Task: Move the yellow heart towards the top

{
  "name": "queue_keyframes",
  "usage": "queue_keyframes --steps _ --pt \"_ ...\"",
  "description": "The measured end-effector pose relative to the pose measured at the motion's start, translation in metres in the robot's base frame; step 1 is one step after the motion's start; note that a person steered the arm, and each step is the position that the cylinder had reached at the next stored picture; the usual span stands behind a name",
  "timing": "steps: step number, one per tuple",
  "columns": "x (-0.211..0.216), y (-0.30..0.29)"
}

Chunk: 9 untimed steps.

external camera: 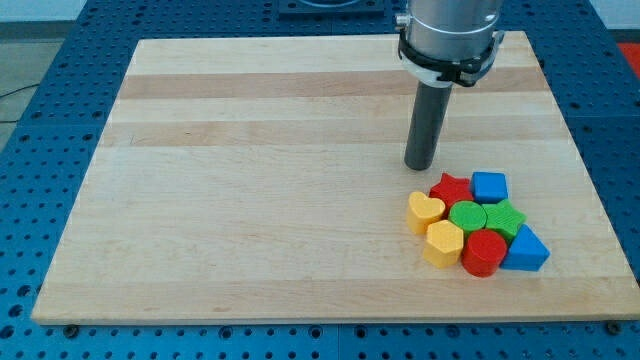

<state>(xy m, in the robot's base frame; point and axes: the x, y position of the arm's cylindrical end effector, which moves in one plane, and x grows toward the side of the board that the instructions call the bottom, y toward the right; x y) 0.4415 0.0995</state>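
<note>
Just beside my tip [419, 166] lies the yellow heart [425, 211].

Pale wooden board [270, 180] with lengthwise grain bands, resting on blue perforated metal table [40, 120] with regular hole grid. Dark cable [22, 92] at the view's left edge. Even, diffuse lighting; soft shadows.

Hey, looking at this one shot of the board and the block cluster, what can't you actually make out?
- The arm above my tip: cut off by the view's top edge.
- Red star: its lower part is hidden by the green blocks in front.
- Whether the yellow heart touches the other yellow block: too close to tell.
- The blocks' far sides: one view only.
</note>
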Motion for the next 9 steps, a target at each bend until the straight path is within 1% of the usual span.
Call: queue_keyframes --steps 1,2,3,4,5,6,7,9 --pt "0.003 0.015" --pt "-0.054 0.083" --pt "-0.011 0.184" --pt "0.089 0.203" --pt "0.14 0.153" --pt "0.145 0.089" --pt "0.136 0.022" --pt "0.07 -0.025"
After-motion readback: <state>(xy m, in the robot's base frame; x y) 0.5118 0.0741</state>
